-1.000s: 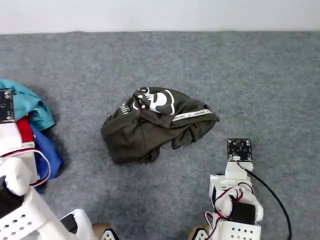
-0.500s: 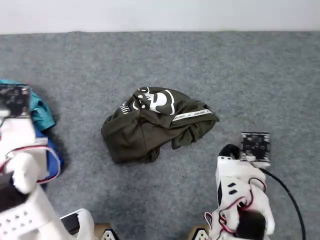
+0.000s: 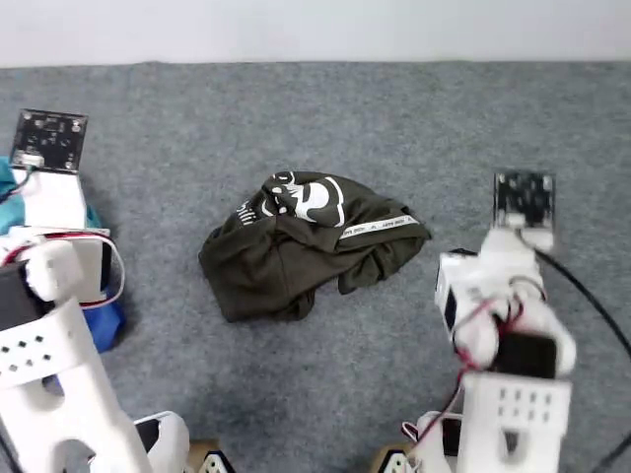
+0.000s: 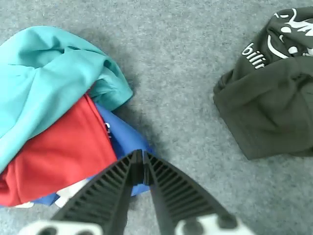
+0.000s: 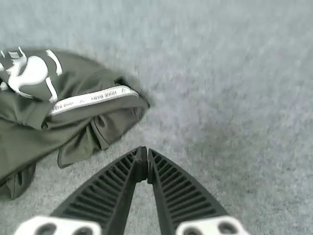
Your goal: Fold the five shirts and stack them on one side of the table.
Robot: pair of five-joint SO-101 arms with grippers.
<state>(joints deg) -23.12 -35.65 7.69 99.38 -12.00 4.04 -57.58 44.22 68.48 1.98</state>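
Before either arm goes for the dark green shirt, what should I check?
1. The dark green shirt lies flat: not ok, crumpled heap.
2. The left gripper is open: not ok, shut, empty.
3. The right gripper is open: not ok, shut, empty.
4. The green one lies apart from the side pile: ok, grey table between.
5. All five shirts present: cannot tell; teal shirt, red shirt, blue shirt show.

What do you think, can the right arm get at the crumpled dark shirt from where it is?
Probably yes. The right gripper sits close beside the dark shirt, with only bare grey table between them. It is shut, so it would need to open first.
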